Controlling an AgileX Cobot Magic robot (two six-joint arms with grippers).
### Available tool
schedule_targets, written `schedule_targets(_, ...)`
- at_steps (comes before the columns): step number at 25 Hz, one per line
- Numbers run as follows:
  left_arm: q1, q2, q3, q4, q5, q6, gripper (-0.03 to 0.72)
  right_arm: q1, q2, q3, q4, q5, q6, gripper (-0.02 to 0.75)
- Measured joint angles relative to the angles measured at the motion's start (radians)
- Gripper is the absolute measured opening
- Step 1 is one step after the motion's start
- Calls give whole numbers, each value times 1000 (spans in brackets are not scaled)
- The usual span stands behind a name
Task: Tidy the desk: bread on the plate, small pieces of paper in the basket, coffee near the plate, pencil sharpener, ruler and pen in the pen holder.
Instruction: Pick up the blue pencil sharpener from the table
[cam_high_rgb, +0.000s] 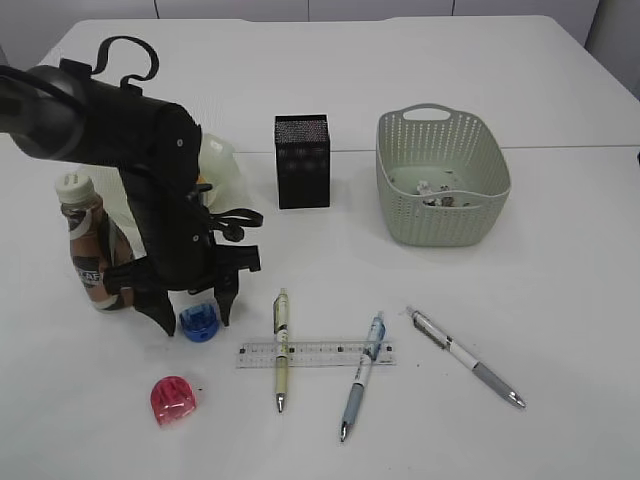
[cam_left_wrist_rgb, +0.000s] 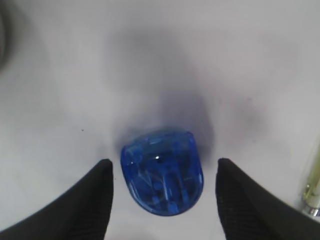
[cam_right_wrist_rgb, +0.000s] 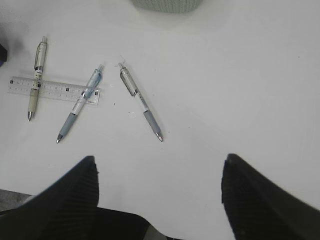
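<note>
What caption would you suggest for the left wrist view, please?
Open left pincer straddling the blue sharpener on the white table, not yet touching it.

glossy translucent blue plastic sharpener (cam_left_wrist_rgb: 162, 172), ribbed matt black claw fingers (cam_left_wrist_rgb: 95, 200), smooth white table (cam_high_rgb: 560, 300)

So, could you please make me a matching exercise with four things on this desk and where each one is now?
Things:
1. blue sharpener
2. pink sharpener
3. ruler
4. paper pieces

Places:
A. under two pens
B. inside the basket
C. between the open fingers of the left gripper
D. alone at the front left of the table

Pairs: 1-C, 2-D, 3-A, 4-B
</note>
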Motion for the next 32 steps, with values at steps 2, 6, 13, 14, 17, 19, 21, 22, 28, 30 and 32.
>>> schedule_targets(2, 0, 3, 0, -4, 0, 0, 467, 0, 0, 0, 0, 0, 0, 561)
schedule_targets(6, 0, 3, 0, -6, 0, 0, 462, 0, 0, 0, 0, 0, 0, 561)
schedule_targets(13, 0, 3, 0, -6, -3, 2, 455, 0, 0, 0, 0, 0, -3, 561)
schedule_targets(14, 0, 3, 0, -6, -3, 3, 452, 0, 0, 0, 0, 0, -3, 561)
schedule_targets(17, 0, 3, 0, -6, -3, 4, 444, 0, 0, 0, 0, 0, -3, 561)
schedule_targets(19, 0, 3, 0, -6, -5, 5, 442, 0, 0, 0, 0, 0, -3, 561)
schedule_targets(21, 0, 3, 0, -6, -5, 5, 441, 0, 0, 0, 0, 0, -3, 561)
schedule_targets(22, 0, 3, 0, -6, -5, 5, 440, 0, 0, 0, 0, 0, -3, 561)
schedule_targets(28, 15, 4, 0, -13, -5, 5, 440, 0, 0, 0, 0, 0, -3, 561)
schedule_targets(30, 19, 4, 0, -13, -5, 5, 440, 0, 0, 0, 0, 0, -3, 561)
schedule_targets(32, 19, 4, 0, -13, -5, 13, 440, 0, 0, 0, 0, 0, -3, 561)
